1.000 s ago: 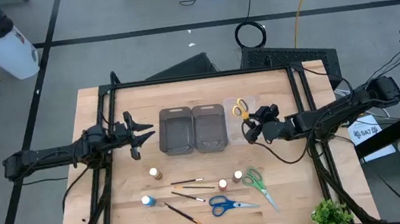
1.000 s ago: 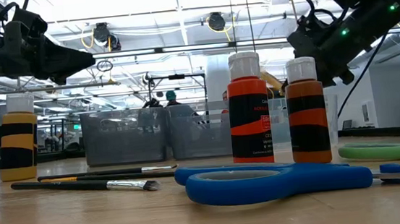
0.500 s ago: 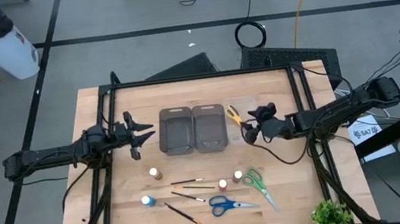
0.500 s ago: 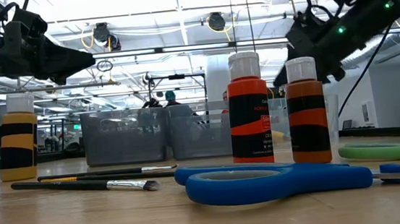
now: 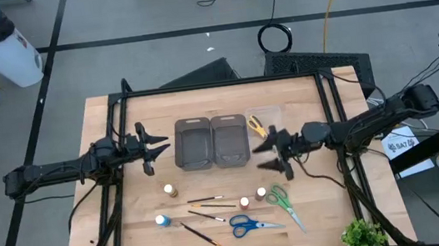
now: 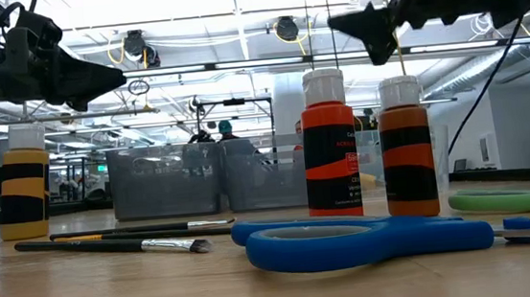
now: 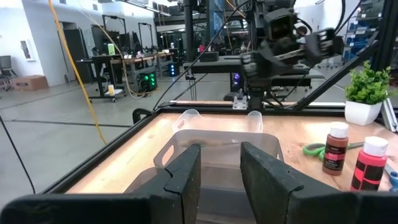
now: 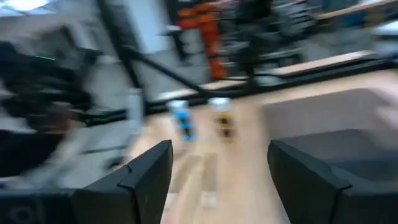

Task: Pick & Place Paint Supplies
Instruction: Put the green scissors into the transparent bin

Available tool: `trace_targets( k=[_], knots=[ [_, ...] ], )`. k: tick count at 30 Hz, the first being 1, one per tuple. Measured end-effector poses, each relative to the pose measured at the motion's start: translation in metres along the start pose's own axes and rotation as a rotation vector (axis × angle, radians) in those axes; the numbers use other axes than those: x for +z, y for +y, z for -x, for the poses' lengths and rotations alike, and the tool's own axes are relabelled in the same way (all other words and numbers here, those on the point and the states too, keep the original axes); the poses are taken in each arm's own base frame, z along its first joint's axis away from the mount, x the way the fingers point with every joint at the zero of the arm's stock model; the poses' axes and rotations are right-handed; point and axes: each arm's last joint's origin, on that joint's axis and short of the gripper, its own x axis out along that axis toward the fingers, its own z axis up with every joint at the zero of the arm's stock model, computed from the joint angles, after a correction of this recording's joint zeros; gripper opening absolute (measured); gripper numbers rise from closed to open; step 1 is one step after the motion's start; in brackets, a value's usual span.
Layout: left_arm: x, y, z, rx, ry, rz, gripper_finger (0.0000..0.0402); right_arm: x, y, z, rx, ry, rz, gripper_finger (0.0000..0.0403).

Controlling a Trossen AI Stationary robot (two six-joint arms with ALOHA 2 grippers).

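My right gripper (image 5: 267,156) (image 8: 217,180) hangs open above the table, just near of the clear tray (image 5: 267,115), and touches nothing. Yellow scissors (image 5: 255,124) lie flat in that tray. On the near half of the table stand four small bottles: brown (image 5: 170,190), blue (image 5: 162,221), orange (image 5: 244,201) (image 6: 331,152) and a white-capped one (image 5: 261,193). Green scissors (image 5: 284,203), blue scissors (image 5: 253,224) (image 6: 369,236) and thin brushes (image 5: 204,200) lie flat there. My left gripper (image 5: 162,148) (image 7: 220,168) waits open, left of the grey trays.
Two grey trays (image 5: 193,143) (image 5: 230,138) sit side by side in the middle of the table, between my two grippers. A black frame (image 5: 223,83) runs round the table's edges. A potted plant (image 5: 363,235) stands at the near right corner.
My right gripper has swung from beside the clear tray toward the table's near edge and turned about, and its fingers now point toward the table's left. The yellow scissors have shifted a little leftward within the clear tray and lie still.
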Motion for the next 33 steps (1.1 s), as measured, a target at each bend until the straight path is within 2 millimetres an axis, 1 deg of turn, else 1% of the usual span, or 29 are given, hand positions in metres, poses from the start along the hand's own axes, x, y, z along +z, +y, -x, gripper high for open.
trace_targets(
  k=[2, 5, 7, 9, 11, 13, 16, 18, 20, 24, 28, 33],
  knots=[
    [0.000, 0.000, 0.000, 0.000, 0.000, 0.001, 0.0124, -0.005, 0.008, -0.004, 0.084, 0.022, -0.013, 0.0246],
    [0.000, 0.000, 0.000, 0.000, 0.000, 0.002, 0.0124, -0.018, 0.027, -0.012, 0.174, 0.043, -0.034, 0.0246],
    [0.000, 0.000, 0.000, 0.000, 0.000, 0.010, 0.0124, -0.028, 0.043, -0.019, 0.203, 0.088, -0.047, 0.0246],
    [0.000, 0.000, 0.000, 0.000, 0.000, 0.014, 0.0124, -0.033, 0.063, -0.026, 0.186, 0.151, -0.030, 0.0246],
    [0.000, 0.000, 0.000, 0.000, 0.001, 0.016, 0.0124, -0.035, 0.083, -0.034, 0.091, 0.261, -0.002, 0.0246],
    [0.000, 0.000, 0.000, 0.000, 0.000, 0.032, 0.0124, -0.038, 0.099, -0.038, -0.087, 0.416, 0.005, 0.0245],
    [0.000, 0.000, 0.000, 0.000, 0.000, 0.054, 0.0124, -0.050, 0.116, -0.038, -0.363, 0.599, -0.010, 0.0241],
    [0.000, 0.000, 0.000, 0.000, 0.000, 0.057, 0.0124, -0.062, 0.124, -0.037, -0.474, 0.688, -0.006, 0.0237],
    [0.000, 0.000, 0.000, 0.000, 0.000, 0.053, 0.0124, -0.077, 0.127, -0.038, -0.533, 0.754, -0.020, 0.0233],
    [0.000, 0.000, 0.000, 0.000, 0.001, 0.054, 0.0124, -0.104, 0.127, -0.042, -0.556, 0.848, -0.022, 0.0224],
    [0.000, 0.000, 0.000, 0.000, 0.000, 0.055, 0.0124, -0.120, 0.121, -0.048, -0.594, 0.883, 0.002, 0.0220],
    [0.000, 0.000, 0.000, -0.001, 0.001, 0.055, 0.0124, -0.134, 0.115, -0.054, -0.641, 0.880, -0.005, 0.0223]
  ],
)
